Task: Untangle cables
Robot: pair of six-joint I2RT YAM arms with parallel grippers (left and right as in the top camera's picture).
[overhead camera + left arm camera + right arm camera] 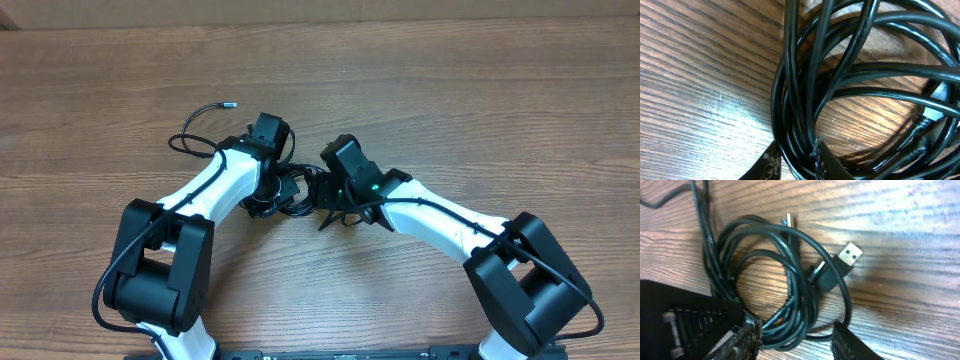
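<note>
Part open around cables [790, 50], left gripper [796, 159]; right gripper [797, 337] spread.

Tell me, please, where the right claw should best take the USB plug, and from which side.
Probably its black housing, just behind the silver tip of the USB plug, from straight above: it lies flat, pointing out of the coil.

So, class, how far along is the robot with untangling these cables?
Early on. Done: one plug end trails free beyond the coil. In hand: the left gripper is part open around a bunch of strands; the right gripper stands open over the coil's edge. Left: the cables lie in one looped tangle.
</note>
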